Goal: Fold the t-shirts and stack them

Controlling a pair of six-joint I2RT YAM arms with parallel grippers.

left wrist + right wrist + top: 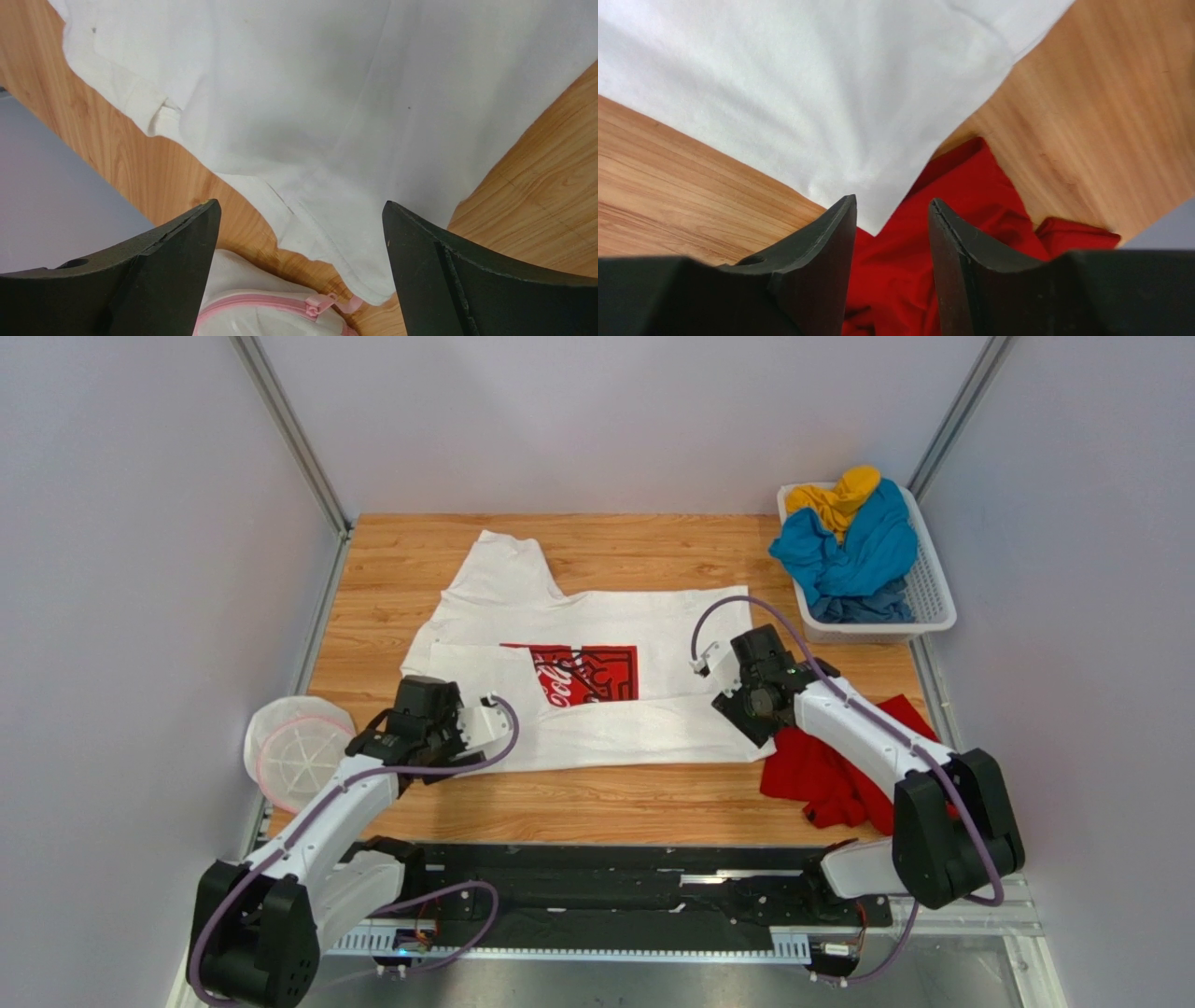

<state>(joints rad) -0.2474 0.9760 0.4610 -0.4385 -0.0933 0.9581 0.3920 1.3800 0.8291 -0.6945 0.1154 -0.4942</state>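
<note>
A large white t-shirt (589, 630) with a red chest print (586, 674) lies on the wooden table with its near side folded over part of the print. My left gripper (477, 732) hovers over its near left hem corner (365, 280), jaws wide open and empty (300, 204). My right gripper (741, 711) is above the shirt's near right corner (875, 220); its jaws stand a little apart (892, 200), holding nothing. That corner overlaps a crumpled red t-shirt (842, 763) (962, 210). A blue t-shirt (856, 546) and a yellow one (838, 497) sit bunched in the basket.
A white lattice basket (933, 602) stands at the far right corner. A round white mesh pouch with a pink zipper (295, 746) (267, 308) lies at the table's left edge, close to the left gripper. Grey walls enclose the table on three sides.
</note>
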